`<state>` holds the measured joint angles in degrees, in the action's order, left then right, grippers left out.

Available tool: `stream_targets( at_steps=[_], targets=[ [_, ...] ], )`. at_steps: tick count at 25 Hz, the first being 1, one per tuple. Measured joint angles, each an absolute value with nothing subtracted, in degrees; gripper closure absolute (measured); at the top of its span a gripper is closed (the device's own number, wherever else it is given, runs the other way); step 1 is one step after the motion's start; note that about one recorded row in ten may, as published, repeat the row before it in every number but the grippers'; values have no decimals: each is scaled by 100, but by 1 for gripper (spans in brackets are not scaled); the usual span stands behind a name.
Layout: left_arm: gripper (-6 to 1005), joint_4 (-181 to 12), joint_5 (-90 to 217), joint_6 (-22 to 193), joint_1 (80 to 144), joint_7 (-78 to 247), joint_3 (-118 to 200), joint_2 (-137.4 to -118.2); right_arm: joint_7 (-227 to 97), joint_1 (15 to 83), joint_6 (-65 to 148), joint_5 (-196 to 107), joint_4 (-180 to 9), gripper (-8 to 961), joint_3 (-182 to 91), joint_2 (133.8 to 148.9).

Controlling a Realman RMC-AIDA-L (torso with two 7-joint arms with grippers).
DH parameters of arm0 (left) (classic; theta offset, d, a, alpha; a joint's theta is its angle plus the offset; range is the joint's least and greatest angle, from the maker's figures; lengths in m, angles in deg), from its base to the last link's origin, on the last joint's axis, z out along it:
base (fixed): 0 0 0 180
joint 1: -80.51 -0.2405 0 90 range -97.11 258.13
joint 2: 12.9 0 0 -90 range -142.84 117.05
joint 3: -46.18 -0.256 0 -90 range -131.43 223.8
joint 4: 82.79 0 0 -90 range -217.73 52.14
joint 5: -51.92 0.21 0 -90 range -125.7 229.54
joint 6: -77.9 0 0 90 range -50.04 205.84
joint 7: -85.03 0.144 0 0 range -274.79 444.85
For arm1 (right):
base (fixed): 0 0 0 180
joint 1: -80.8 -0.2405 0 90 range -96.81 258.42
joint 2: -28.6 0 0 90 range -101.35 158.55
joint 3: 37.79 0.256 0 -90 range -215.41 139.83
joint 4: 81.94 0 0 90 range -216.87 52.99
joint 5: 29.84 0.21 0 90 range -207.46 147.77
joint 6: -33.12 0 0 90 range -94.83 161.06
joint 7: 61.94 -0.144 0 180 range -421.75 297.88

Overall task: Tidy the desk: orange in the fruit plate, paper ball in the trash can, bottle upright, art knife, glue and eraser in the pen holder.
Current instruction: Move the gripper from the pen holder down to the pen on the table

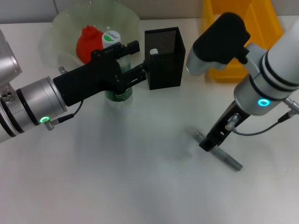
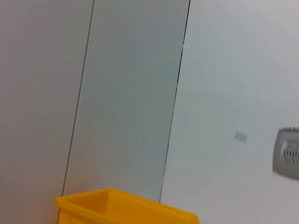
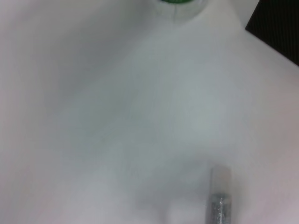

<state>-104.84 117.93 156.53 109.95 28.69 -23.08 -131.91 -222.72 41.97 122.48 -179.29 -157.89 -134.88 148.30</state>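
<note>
Your right gripper (image 1: 211,140) is down at the art knife (image 1: 219,152), which lies flat on the tabletop (image 1: 117,177); the fingers seem to be on both sides of its middle, but you cannot tell if they already press it. The knife's long axis runs diagonally, one end toward the pen holder (image 1: 164,58) and the other toward the tabletop's near right side. The pen holder stands well apart, farther back and to the left, so the lift must travel that way over open tabletop. Your left gripper (image 1: 132,63) is part open in the air near the upright bottle (image 1: 114,70), just beside the pen holder, so I judge this arm can crowd the approach. The fruit plate (image 1: 65,28) with a red object (image 1: 88,44) stands behind the bottle.
</note>
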Motion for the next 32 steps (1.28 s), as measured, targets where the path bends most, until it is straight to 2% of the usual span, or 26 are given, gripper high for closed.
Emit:
stream_targets(
  at_steps=[17, 19, 25, 32],
  targets=[
    [374, -10502, 11793, 15648, 10977, 2869, -2298, -13172, -22332, 4131, 11792, -17908, -15153, 364, -13648, 14831],
    [374, -10508, 11793, 15640, 10977, 2869, -2298, -13172, -22334, 4131, 11804, -17906, -15145, 523, -13652, 14831],
    [374, -10510, 11793, 15632, 10989, 2869, -2298, -13172, -22339, 4060, 11869, -17904, -15040, 645, -13667, 14830],
    [375, -10484, 11793, 15623, 10985, 2880, -2298, -13172, -22339, 4006, 11842, -17916, -14913, 660, -13667, 14831]
  ],
)
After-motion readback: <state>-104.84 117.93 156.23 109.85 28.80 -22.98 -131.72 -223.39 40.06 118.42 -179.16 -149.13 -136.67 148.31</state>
